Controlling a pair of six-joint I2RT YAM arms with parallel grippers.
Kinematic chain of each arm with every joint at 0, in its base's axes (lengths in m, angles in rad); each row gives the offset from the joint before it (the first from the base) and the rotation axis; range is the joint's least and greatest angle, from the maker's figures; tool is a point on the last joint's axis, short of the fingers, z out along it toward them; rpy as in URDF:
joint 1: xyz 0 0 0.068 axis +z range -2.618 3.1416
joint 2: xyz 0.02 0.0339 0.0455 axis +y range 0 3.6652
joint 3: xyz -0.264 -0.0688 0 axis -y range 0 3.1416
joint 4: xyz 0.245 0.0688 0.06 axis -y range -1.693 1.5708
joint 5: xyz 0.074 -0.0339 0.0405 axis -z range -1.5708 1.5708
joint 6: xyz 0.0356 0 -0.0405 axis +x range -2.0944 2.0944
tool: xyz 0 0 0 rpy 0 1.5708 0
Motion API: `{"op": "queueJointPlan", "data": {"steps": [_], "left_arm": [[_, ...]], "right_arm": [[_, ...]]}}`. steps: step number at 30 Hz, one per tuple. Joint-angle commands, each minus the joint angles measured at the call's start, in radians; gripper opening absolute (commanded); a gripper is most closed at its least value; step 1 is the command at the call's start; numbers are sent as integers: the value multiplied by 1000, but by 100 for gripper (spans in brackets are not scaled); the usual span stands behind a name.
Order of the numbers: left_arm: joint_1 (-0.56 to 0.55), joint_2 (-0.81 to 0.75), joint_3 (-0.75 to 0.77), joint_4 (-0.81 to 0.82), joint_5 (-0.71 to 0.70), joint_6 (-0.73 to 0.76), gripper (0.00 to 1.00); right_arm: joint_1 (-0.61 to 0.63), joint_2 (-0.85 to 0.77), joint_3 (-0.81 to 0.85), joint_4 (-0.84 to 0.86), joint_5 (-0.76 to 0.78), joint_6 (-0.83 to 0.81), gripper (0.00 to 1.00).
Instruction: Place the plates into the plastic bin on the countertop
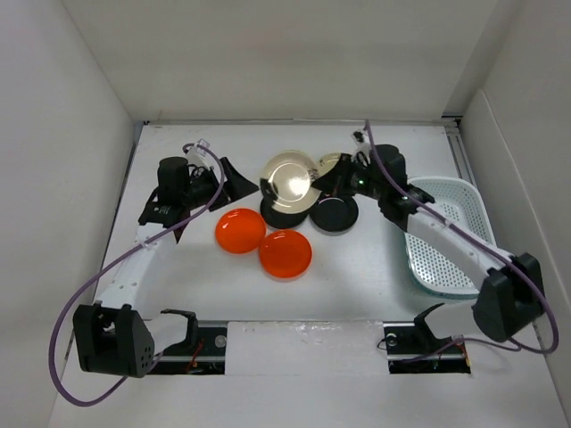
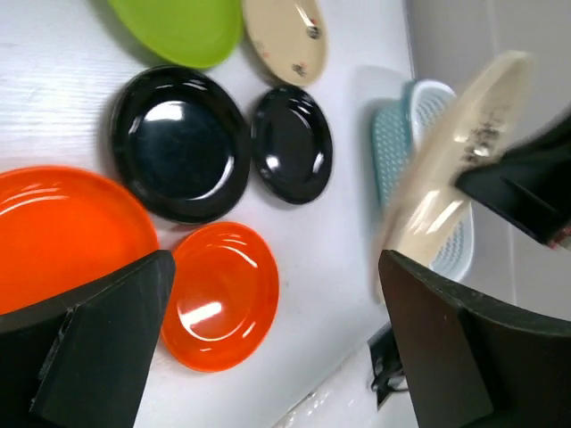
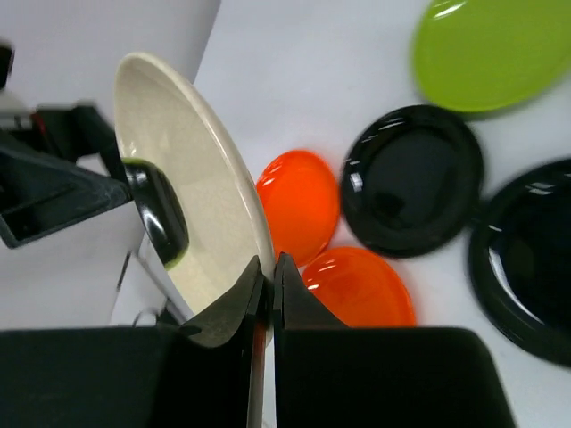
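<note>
My right gripper (image 1: pixel 323 181) (image 3: pixel 268 272) is shut on the rim of a beige plate (image 1: pixel 290 177) (image 3: pixel 183 192) and holds it tilted above the countertop (image 1: pixel 357 276); this plate also shows in the left wrist view (image 2: pixel 451 165). Two orange plates (image 1: pixel 240 230) (image 1: pixel 285 253) and two black plates (image 1: pixel 335 215) (image 1: pixel 284 217) lie on the countertop. A second beige plate (image 1: pixel 329 162) (image 2: pixel 285 36) lies behind them. The lime green plate (image 2: pixel 183 27) (image 3: pixel 491 49) is hidden in the top view. The plastic bin (image 1: pixel 446 236) (image 2: pixel 419 134) stands at the right with no plates in it. My left gripper (image 1: pixel 234 183) (image 2: pixel 275 267) is open and empty, left of the plates.
White walls close in the countertop at the left, back and right. The right arm (image 1: pixel 446 236) reaches across over the bin. Black mounting plates (image 1: pixel 419 343) sit at the near edge.
</note>
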Motion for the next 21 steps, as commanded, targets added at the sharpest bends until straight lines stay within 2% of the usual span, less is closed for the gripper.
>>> {"op": "queueJointPlan", "data": {"steps": [1,2,3,5,6,9,10,14,17,21], "left_arm": [[3,-35,20,-76,-205,-53,100],[3,-35,20,-107,-343,-70,100],[3,-53,20,-126,-400,-99,100],[3,-94,0,-176,-545,-130,100],[3,-111,-24,-177,-581,-142,100],[3,-177,-59,-218,-708,-205,100],[3,-191,-87,-230,-726,-218,100],[3,-210,-147,-240,-750,-248,100],[3,-198,-205,-217,-728,-259,100],[3,-176,-288,-152,-706,-268,100]], "right_arm": [[-85,-204,-54,-79,223,86,0],[-107,-242,-70,-141,371,106,0],[-156,-279,-105,-251,422,127,0],[-211,-377,-145,-342,510,175,0],[-272,-409,-169,-377,575,190,0],[-381,-533,-280,-468,646,247,0],[-461,-564,-330,-483,647,256,0],[-642,-697,-424,-483,635,256,0],[-725,-698,-448,-453,624,256,0],[-744,-606,-458,-393,624,266,0]]}}
